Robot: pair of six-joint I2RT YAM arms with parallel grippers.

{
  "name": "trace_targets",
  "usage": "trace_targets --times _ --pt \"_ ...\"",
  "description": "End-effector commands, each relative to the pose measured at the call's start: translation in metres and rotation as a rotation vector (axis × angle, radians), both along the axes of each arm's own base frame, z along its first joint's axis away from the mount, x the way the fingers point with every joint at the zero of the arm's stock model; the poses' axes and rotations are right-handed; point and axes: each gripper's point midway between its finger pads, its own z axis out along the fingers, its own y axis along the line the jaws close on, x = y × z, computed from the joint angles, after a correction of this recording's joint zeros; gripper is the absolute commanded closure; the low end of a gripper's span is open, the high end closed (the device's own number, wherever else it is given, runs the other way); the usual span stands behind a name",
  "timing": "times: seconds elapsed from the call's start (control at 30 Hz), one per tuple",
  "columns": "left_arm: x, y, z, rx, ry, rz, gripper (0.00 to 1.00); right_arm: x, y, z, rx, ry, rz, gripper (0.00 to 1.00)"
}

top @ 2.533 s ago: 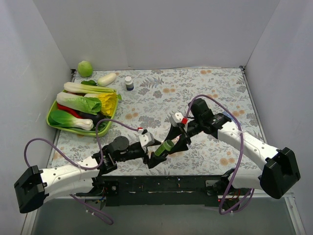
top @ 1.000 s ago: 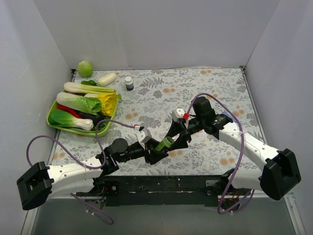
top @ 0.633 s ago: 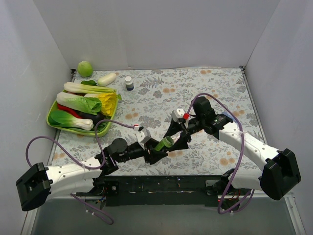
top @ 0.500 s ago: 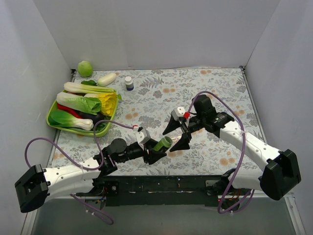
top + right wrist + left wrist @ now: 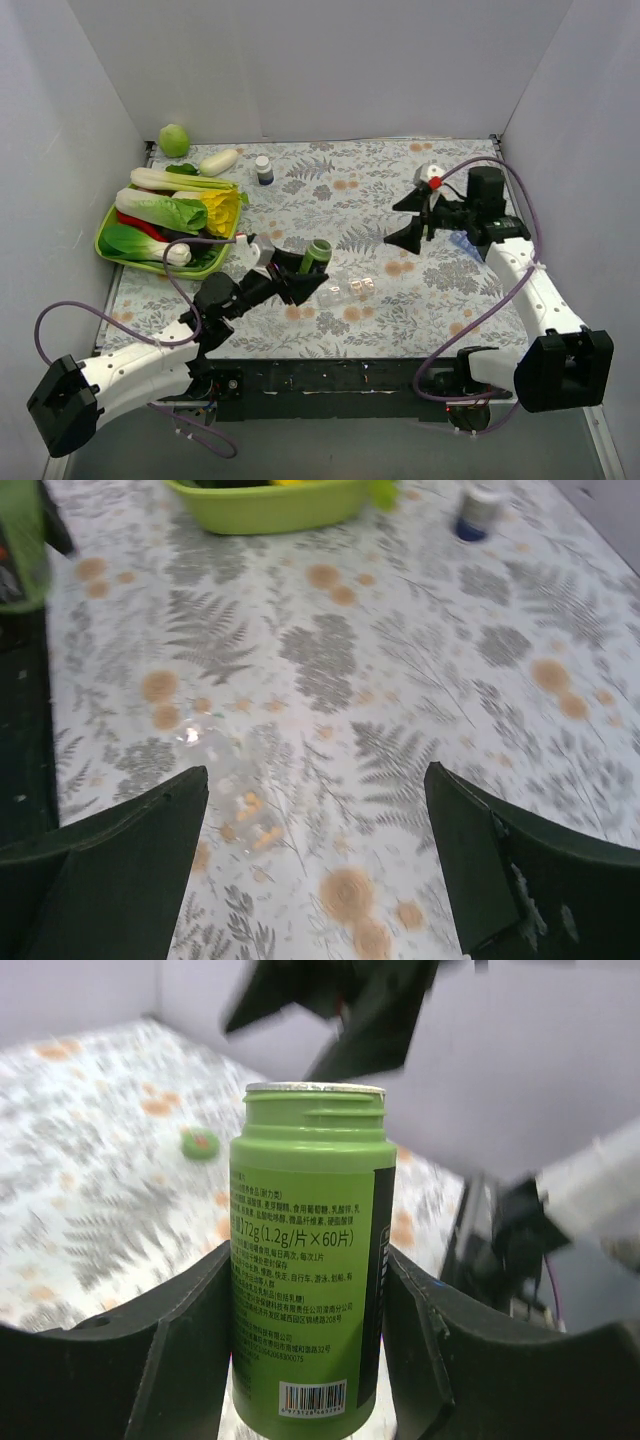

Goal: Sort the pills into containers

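My left gripper point(image 5: 306, 270) is shut on a green pill bottle point(image 5: 317, 253), held upright above the table. In the left wrist view the bottle point(image 5: 310, 1260) has no cap and fills the space between the fingers. A small green cap point(image 5: 200, 1143) lies on the table beyond it. The clear strip of containers point(image 5: 347, 290) lies just right of the bottle. It also shows in the right wrist view point(image 5: 228, 780), with small orange bits in it. My right gripper point(image 5: 412, 218) is open and empty, far to the right point(image 5: 315, 775).
A green tray point(image 5: 108, 250) of toy vegetables stands at the left. A dark blue white-capped bottle point(image 5: 264, 170) stands at the back, with a green ball point(image 5: 174, 139) and a white vegetable point(image 5: 219, 161) near it. White walls enclose the flowered table.
My right gripper opened, let go at the bottle top and swung away to the back right. My left gripper carried the green bottle up and slightly back-left, uncovering the clear strip.
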Motion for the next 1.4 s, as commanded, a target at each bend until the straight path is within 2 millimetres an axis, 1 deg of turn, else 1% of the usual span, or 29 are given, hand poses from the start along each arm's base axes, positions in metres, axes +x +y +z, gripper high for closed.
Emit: trace_targets --times 0.0,0.03,0.07,0.1,0.13,0.2,0.3,0.33,0.4,0.47,0.5,0.53,0.57,0.63,0.67,0.7,0.73,0.83,0.87,0.9,0.93,0.97,1.0,1.07,1.17,1.2,1.27,1.3,1.37 --pt "0.037 0.028 0.131 -0.387 -0.142 0.144 1.0 0.04 -0.055 -0.007 0.015 0.013 -0.273 0.04" --pt "0.055 0.038 0.143 -0.411 -0.148 0.199 1.0 0.044 -0.062 -0.011 0.011 0.018 -0.304 0.04" --pt "0.064 0.047 0.177 -0.467 -0.189 0.23 1.0 0.043 -0.063 -0.015 0.011 0.024 -0.307 0.04" --pt "0.081 0.051 0.181 -0.477 -0.187 0.268 1.0 0.042 -0.064 -0.019 0.011 0.031 -0.313 0.04" --pt "0.097 0.071 0.198 -0.509 -0.229 0.331 1.0 0.042 -0.064 -0.025 0.011 0.039 -0.321 0.04" --pt "0.101 0.081 0.228 -0.536 -0.32 0.342 1.0 0.04 -0.064 -0.026 0.013 0.041 -0.324 0.04" --pt "0.049 0.043 0.246 -0.437 -0.539 0.071 1.0 0.036 -0.064 -0.024 0.015 0.045 -0.323 0.04" --pt "0.015 0.012 0.236 -0.381 -0.507 -0.065 1.0 0.036 -0.065 -0.024 0.012 0.038 -0.324 0.04" --pt "0.002 -0.009 0.225 -0.28 -0.535 -0.065 1.0 0.035 -0.065 -0.024 0.013 0.027 -0.326 0.04" --pt "0.025 0.013 0.228 -0.329 -0.496 0.047 1.0 0.034 -0.064 -0.029 0.022 0.042 -0.33 0.04" --pt "0.039 0.027 0.235 -0.412 -0.364 0.024 1.0 0.035 -0.064 -0.03 0.023 0.039 -0.33 0.04" --pt "0.089 0.087 0.252 -0.466 -0.399 0.182 1.0 0.036 -0.064 -0.029 0.024 0.042 -0.332 0.04" --pt "0.123 0.095 0.233 -0.463 -0.325 0.157 1.0 0.038 -0.065 -0.027 0.02 0.037 -0.337 0.04" --pt "0.129 0.114 0.256 -0.525 -0.395 0.138 1.0 0.038 -0.066 -0.027 0.012 0.045 -0.347 0.04" --pt "0.131 0.104 0.256 -0.48 -0.41 0.125 1.0 0.038 -0.067 -0.026 0.009 0.042 -0.351 0.04" --pt "0.122 0.089 0.251 -0.426 -0.419 0.081 1.0 0.037 -0.067 -0.026 0.006 0.036 -0.352 0.04" --pt "0.103 0.054 0.232 -0.341 -0.446 0.018 1.0 0.037 -0.068 -0.027 0.002 0.032 -0.359 0.04" --pt "0.037 0.003 0.208 -0.243 -0.424 -0.097 1.0 0.035 -0.07 -0.028 0.002 0.004 -0.369 0.02" --pt "0.04 0.005 0.192 -0.23 -0.381 -0.071 1.0 0.034 -0.07 -0.028 0.005 -0.002 -0.366 0.02" --pt "0.042 0.016 0.195 -0.252 -0.39 -0.026 1.0 0.034 -0.069 -0.029 0.008 0.004 -0.365 0.02" --pt "0.072 0.042 0.19 -0.235 -0.395 0.068 1.0 0.034 -0.068 -0.026 0.012 0.003 -0.359 0.02" --pt "0.083 0.056 0.179 -0.286 -0.263 0.05 1.0 0.036 -0.069 -0.028 0.01 0.015 -0.362 0.02" --pt "0.081 0.074 0.195 -0.345 -0.351 0.037 1.0 0.037 -0.069 -0.029 0.006 0.022 -0.363 0.02" --pt "0.087 0.071 0.177 -0.281 -0.361 -0.006 1.0 0.039 -0.071 -0.027 -0.01 0.014 -0.366 0.02" --pt "0.063 0.035 0.146 -0.166 -0.382 -0.09 1.0 0.036 -0.073 -0.03 -0.021 -0.015 -0.376 0.02" --pt "0.061 0.033 0.126 -0.13 -0.371 -0.101 1.0 0.036 -0.074 -0.031 -0.022 -0.025 -0.38 0.02" --pt "0.047 0.035 0.111 -0.098 -0.38 -0.141 1.0 0.034 -0.075 -0.035 -0.031 -0.038 -0.378 0.02" --pt "0.046 0.033 0.089 -0.047 -0.355 -0.15 1.0 0.033 -0.075 -0.037 -0.035 -0.032 -0.374 0.02" --pt "0.034 0.033 0.071 0.011 -0.355 -0.19 1.0 0.033 -0.074 -0.04 -0.045 -0.04 -0.358 0.02"
